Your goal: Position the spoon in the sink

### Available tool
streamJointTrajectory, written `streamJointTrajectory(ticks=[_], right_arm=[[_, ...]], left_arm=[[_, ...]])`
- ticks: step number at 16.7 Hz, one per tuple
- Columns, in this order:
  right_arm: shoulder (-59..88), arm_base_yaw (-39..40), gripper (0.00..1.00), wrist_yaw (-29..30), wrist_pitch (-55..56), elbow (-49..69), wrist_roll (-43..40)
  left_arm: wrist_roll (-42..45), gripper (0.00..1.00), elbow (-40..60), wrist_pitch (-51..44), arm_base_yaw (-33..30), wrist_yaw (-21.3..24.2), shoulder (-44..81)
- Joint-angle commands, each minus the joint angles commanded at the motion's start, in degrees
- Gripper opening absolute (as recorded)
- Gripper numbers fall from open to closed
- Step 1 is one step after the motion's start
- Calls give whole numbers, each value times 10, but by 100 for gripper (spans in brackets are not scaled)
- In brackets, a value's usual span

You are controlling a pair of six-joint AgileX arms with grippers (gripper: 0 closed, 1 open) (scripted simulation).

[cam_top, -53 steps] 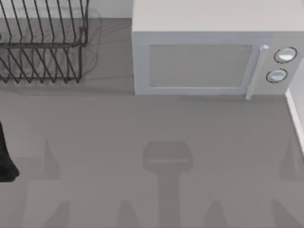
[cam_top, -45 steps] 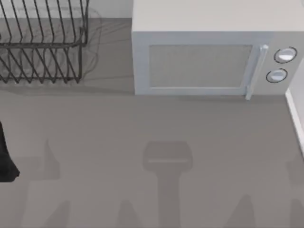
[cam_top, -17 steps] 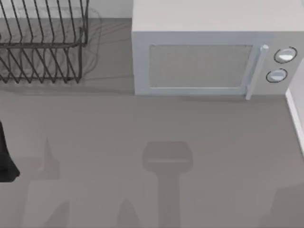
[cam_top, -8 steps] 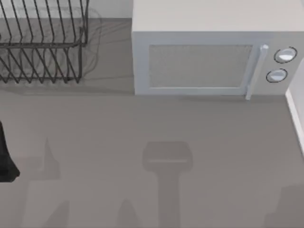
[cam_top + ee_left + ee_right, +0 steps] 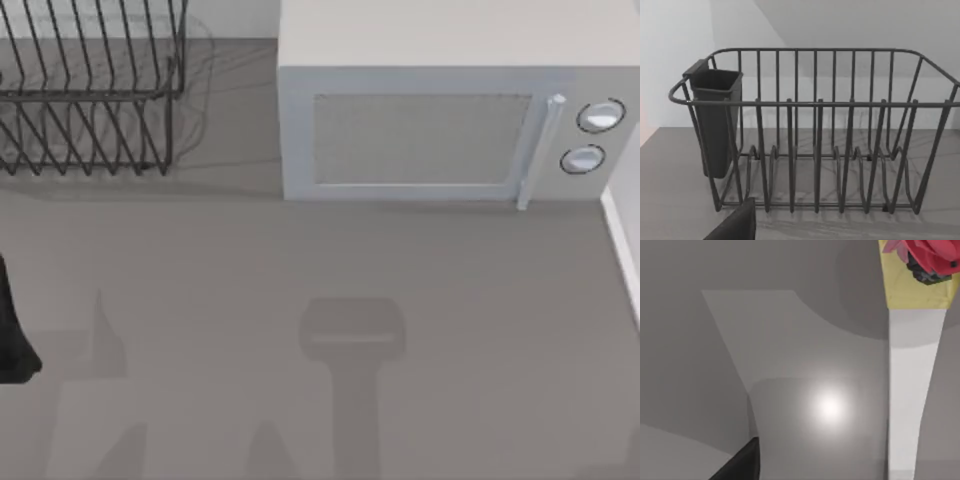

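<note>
The spoon is out of view. In the right wrist view a dark part of my right gripper hangs over a smooth grey surface with a bright glare; I cannot tell whether it is the sink. A dark part of my left gripper points at the wire dish rack. My left arm sits at the top view's left edge.
The dish rack stands at the back left with a dark cutlery cup on its side. A white microwave fills the back right. A yellow-and-white strip and a red object lie near the right gripper.
The shadow at the counter's front right has slid further right and down, almost out of the top view. The left arm has stayed put.
</note>
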Motion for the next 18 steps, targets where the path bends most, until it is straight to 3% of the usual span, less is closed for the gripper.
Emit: streamJointTrajectory(ticks=[7, 18], right_arm=[[17, 0, 100, 0, 34, -19, 0], [17, 0, 17, 0, 34, -19, 0]], left_arm=[[0, 100, 0, 0, 0, 0, 0], [0, 100, 0, 0, 0, 0, 0]])
